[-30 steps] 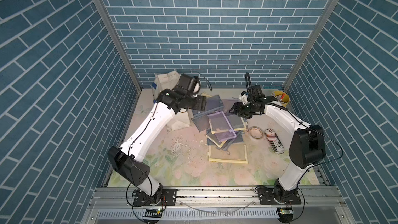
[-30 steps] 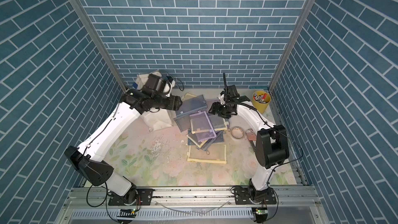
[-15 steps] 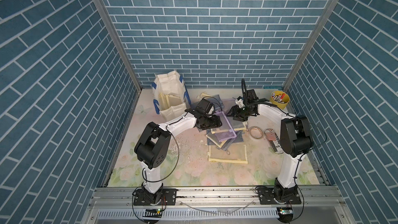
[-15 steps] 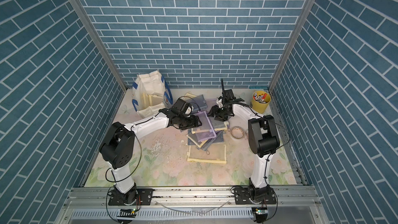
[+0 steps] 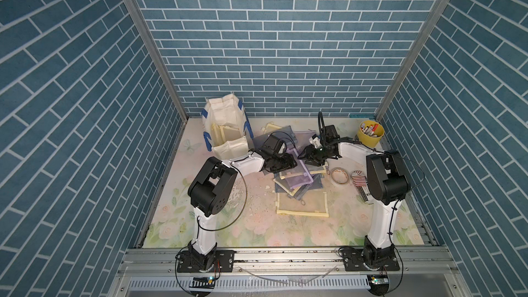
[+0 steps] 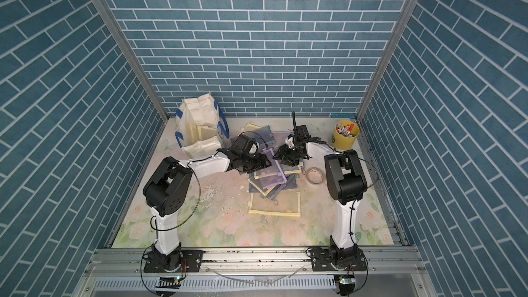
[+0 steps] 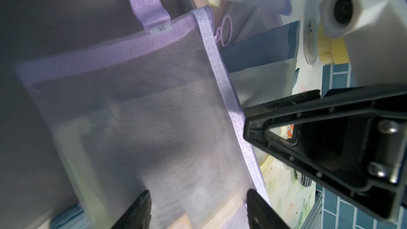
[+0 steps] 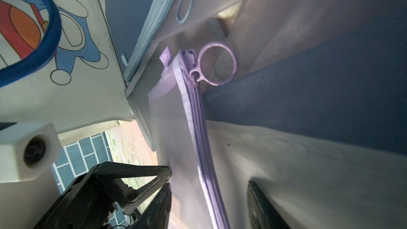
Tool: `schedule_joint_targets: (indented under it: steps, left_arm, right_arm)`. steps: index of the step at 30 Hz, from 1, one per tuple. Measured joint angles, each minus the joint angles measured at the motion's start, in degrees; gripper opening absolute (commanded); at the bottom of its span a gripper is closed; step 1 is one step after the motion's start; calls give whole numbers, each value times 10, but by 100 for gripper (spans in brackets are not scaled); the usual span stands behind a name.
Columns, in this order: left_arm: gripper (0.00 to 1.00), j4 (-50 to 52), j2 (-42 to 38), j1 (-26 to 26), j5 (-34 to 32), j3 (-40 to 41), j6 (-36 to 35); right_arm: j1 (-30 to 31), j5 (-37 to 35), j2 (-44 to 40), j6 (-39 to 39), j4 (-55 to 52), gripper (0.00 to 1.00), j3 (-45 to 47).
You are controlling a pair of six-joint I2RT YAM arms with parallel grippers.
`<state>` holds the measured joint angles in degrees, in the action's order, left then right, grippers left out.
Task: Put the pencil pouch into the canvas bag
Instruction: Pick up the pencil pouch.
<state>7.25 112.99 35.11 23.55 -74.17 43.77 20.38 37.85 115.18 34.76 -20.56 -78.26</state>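
— Blue-brick walls (image 5: 271, 52) close round a floral tabletop (image 5: 257, 230). How do the two grippers stand?

— Both are low over the heap of mesh pouches (image 5: 297, 187) in the middle, with their tips facing each other and close together. The left gripper (image 7: 198, 210) has its fingers apart, and the lilac pencil pouch (image 7: 143, 106) runs through the gap and out past one finger. The right gripper (image 8: 209, 208) is parted as well, with the pouch's purple zipper (image 8: 196, 117) lying between its fingers. Neither pair has closed on the mesh.

— And the pouch itself?

— It lies on top of the heap. Its zipper is closed along the stretch in view, and its purple ring pull (image 8: 218, 67) is at the end away from the right gripper. A blue-zippered pouch (image 8: 154, 18) lies just beyond that end.

— Where is the canvas bag?

— The canvas bag (image 5: 225, 127) stands upright in the back left corner with its mouth open, near the heap but apart from the lilac pouch. Cream-edged flat pieces show inside it. The right wrist view shows its cartoon print (image 8: 77, 40) and a blue handle (image 8: 52, 38).

— What else is out there?

— A tape roll (image 5: 339, 175) lies to the right of the heap. A yellow pen bucket (image 5: 370, 137) stands in the back right corner. A cream-trimmed mesh pouch (image 5: 303, 202) lies flat in front of the heap.
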Motion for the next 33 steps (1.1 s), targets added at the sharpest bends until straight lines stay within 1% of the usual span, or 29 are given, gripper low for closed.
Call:
schedule_joint_targets:
  steps: [5,7,8,12,14,18,21,23,30,33]
  left_arm:
    - [68,-36,0,0,7,23,11]
    - [68,-51,0,-1,10,31,17]
    - [68,-59,1,-1,11,36,19]
    - [68,-81,0,-1,12,46,21]
    - [68,-88,-3,-1,10,52,20]
    - [75,-80,-26,-3,9,59,12]
    - [78,-75,-62,-8,21,70,6]
    - [88,-73,-95,-16,33,80,1]
    - [99,-28,-217,-52,66,93,-26]
    - [99,-14,-257,-74,80,94,-32]
  right_arm:
    - [10,14,0,17,31,44,21]
    - [14,16,1,24,35,42,24]
    - [15,17,1,25,38,39,25]
    - [19,17,2,32,44,11,28]
    - [19,16,1,31,45,1,33]
    - [19,14,-9,35,49,0,49]
    - [19,14,-41,35,53,0,70]
    - [19,16,-72,35,59,0,85]
    - [19,44,-191,36,101,0,106]
    - [19,69,-221,44,132,0,106]
